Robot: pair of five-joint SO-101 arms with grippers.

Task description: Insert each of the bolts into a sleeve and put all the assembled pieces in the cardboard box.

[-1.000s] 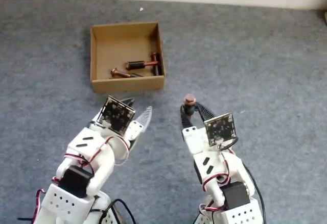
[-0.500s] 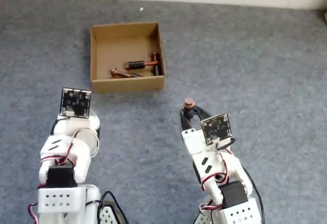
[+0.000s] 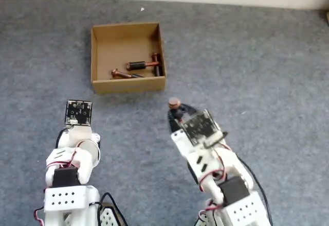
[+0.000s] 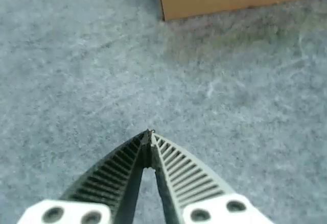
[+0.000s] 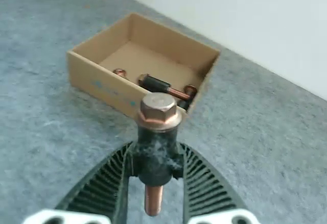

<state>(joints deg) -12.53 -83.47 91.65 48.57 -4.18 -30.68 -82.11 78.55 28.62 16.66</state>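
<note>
Bolt (image 5: 159, 109), copper-coloured, hex head, seated through a dark sleeve (image 5: 155, 158): one assembled piece, upright in my right gripper (image 5: 155, 152), shank end showing below the sleeve. Gripper closed firmly on the sleeve's two sides, bolt head free above it. Location: above the grey surface (image 3: 267, 71), near the closest corner of the cardboard box (image 3: 93, 56), not yet over it.

Handling, by my estimate: metal, stiff, dense for its bulk, nothing to crush. The sleeve looks scuffed, yet it may slip or swivel in a light pinch. The bolt may sit loose in the sleeve and could slide out if tipped head-down. Best hold: sleeve at mid-length, piece upright until release.

Box contents: other assembled pieces (image 3: 136, 66) lying toward the side nearer my right arm; exact count uncertain.

Left gripper (image 4: 149, 138): closed tip to tip, nothing in it, low over bare surface, box wall ahead.
</note>
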